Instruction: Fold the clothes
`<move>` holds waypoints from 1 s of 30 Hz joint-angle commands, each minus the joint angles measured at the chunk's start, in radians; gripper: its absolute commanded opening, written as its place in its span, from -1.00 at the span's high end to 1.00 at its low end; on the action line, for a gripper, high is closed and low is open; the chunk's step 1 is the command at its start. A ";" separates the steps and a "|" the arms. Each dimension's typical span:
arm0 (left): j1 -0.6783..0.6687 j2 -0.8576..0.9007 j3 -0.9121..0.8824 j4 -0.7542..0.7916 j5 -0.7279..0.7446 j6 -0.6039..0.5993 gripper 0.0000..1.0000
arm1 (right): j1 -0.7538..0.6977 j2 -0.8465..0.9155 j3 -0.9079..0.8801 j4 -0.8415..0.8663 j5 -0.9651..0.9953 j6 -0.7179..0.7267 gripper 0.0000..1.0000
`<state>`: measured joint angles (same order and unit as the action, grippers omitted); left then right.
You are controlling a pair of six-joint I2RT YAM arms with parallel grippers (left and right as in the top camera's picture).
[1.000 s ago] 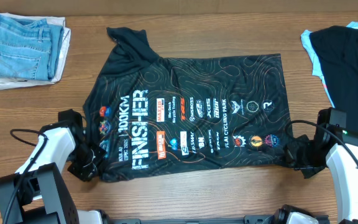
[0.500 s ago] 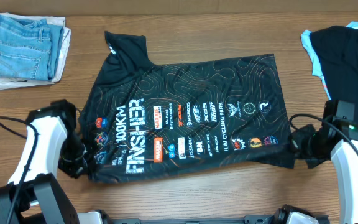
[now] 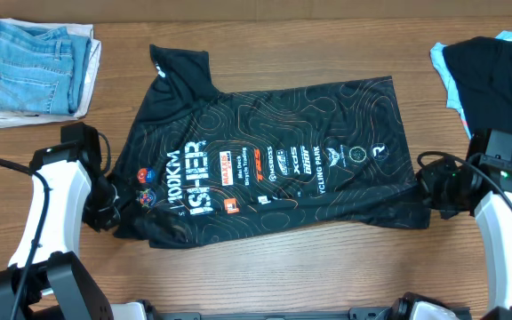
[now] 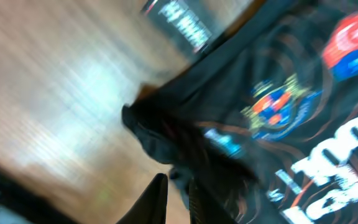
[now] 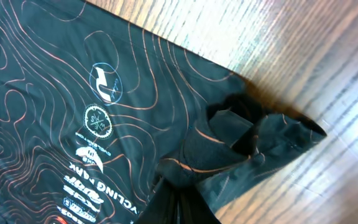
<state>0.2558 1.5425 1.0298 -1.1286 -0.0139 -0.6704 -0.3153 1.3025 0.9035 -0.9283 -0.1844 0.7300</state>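
Within the last second both arms have carried the near hem of the black shirt (image 3: 274, 169) away from the near edge of the table (image 3: 265, 280) and toward the far side. The near strip now seems to lie doubled over the print: the lowest rows of logos are hidden, and the white word shows only as "ISHER". The shirt lies in the middle of the table, well apart from the jeans (image 3: 34, 53) at the far left. The right gripper (image 3: 429, 191) is closed tight on the near right corner, which bunches at its fingers in the wrist view. The left gripper (image 3: 105, 212) is at the near left corner, but its wrist view is blurred and its fingers have opened a little. I judge the first fold is almost laid, with the release to follow.
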 commanded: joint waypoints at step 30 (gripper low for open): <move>-0.026 -0.153 0.098 -0.198 -0.048 -0.025 0.91 | 0.112 0.121 0.027 0.152 0.027 0.021 0.91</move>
<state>0.2352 1.4742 1.0969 -1.2720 -0.0082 -0.6308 -0.2047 1.4235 0.9035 -0.7727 -0.1753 0.7517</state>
